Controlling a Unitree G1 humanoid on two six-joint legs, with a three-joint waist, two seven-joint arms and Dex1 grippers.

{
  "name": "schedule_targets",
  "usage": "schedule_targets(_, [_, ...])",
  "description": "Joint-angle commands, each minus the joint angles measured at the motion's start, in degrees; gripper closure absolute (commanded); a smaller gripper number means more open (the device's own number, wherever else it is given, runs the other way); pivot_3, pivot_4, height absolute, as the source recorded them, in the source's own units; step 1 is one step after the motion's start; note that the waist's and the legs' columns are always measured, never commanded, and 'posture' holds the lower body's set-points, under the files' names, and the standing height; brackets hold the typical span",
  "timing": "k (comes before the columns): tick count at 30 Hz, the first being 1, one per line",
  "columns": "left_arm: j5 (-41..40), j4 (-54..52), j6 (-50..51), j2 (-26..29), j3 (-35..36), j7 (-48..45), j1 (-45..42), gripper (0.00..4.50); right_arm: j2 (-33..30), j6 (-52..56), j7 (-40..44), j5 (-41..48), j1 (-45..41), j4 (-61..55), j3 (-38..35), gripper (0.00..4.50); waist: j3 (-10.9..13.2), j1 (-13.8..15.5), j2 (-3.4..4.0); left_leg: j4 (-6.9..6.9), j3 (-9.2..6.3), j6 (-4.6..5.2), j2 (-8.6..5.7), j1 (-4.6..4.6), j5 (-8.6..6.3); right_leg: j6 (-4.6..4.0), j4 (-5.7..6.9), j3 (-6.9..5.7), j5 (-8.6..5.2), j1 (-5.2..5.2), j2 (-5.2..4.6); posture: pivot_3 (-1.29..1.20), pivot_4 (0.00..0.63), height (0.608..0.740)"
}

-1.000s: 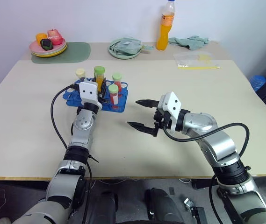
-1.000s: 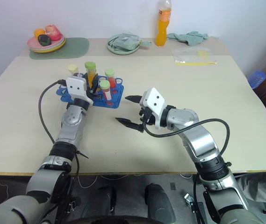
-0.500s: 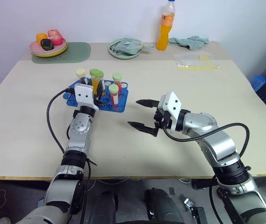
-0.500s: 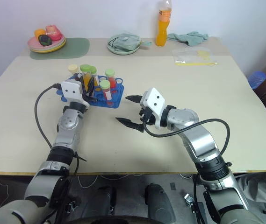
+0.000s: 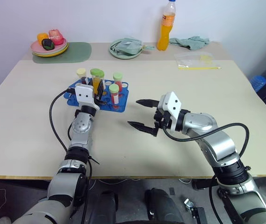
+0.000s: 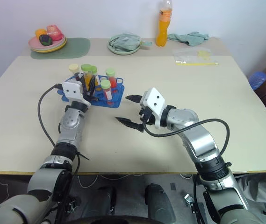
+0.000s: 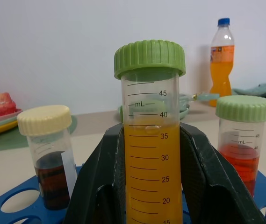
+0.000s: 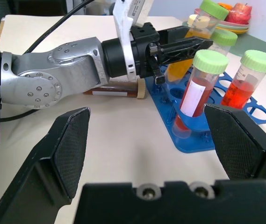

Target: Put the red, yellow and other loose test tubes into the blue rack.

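Observation:
My left gripper (image 5: 97, 87) is shut on the yellow test tube (image 7: 151, 158) with a green cap, held over the blue rack (image 5: 119, 106). I cannot tell whether its bottom sits in a hole. Two red tubes with green caps (image 5: 113, 92) (image 5: 118, 80) and a dark tube with a cream cap (image 5: 80, 73) stand in the rack. Another brown tube (image 8: 116, 92) lies flat on the table beside my left forearm. My right gripper (image 5: 133, 112) hangs open to the right of the rack, with nothing between its fingers (image 8: 72, 140).
Along the table's far edge stand a plate of fruit (image 5: 48, 45) on a green mat (image 5: 74, 50), a green dish with a cloth (image 5: 125, 48), an orange drink bottle (image 5: 165, 28), a teal cloth (image 5: 189, 41) and a plastic bag (image 5: 196, 60).
My left forearm has swung a little more upright behind the gripper, while the gripper and the yellow tube have hardly shifted. The right arm has kept still.

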Motion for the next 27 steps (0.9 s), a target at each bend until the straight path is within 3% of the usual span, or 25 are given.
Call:
schedule_targets(1, [-1.8,-2.7,-1.5,-0.6,1.2,-1.6,2.0,3.21,0.0,-0.5,-0.2,0.3,0.0,-2.7,-1.0,0.18,0.0,0.0,0.0,0.0,0.0,0.0,0.0,0.0,0.0,0.0,0.0,0.0,0.0,0.0,0.0,0.0,0.15,0.74])
schedule_targets(14, [-2.1,-7.4,0.0,-1.6,1.7,-1.5,6.4,3.21,0.1,-1.0,0.6,0.0,-0.8,-1.9,-0.4,0.18,0.0,-0.1,0.0,-0.01,0.0,0.0,0.0,0.01,0.0,0.0,0.0,0.0,0.0,0.0,0.0,0.0,0.15,0.74])
schedule_targets(17, [-2.3,-7.7,0.5,-1.5,1.7,-1.6,6.4,2.17,0.1,-1.1,0.8,-0.1,-1.0,-1.7,-0.4,0.18,0.0,-0.1,0.0,-0.01,0.0,0.0,0.0,0.01,0.0,0.0,0.01,0.0,0.0,0.0,0.0,0.0,0.15,0.74])
schedule_targets(20, [-2.7,-10.6,2.4,-0.8,1.9,-1.9,7.1,0.79,0.2,-1.2,0.8,-0.2,-1.1,-1.4,-0.4,0.18,0.0,-0.1,0.0,-0.01,0.0,0.0,0.0,0.01,0.0,0.0,0.01,0.0,0.0,0.0,0.0,0.0,0.15,0.74])
schedule_targets(27, [-9.9,-37.3,19.4,5.6,3.1,-5.9,18.5,0.79,-0.7,-0.9,0.7,0.2,-0.2,-2.0,-1.7,0.18,0.0,-0.4,0.0,-0.03,-0.01,0.0,0.04,0.04,0.0,-0.01,0.05,0.01,0.0,-0.02,0.01,0.0,0.15,0.74])
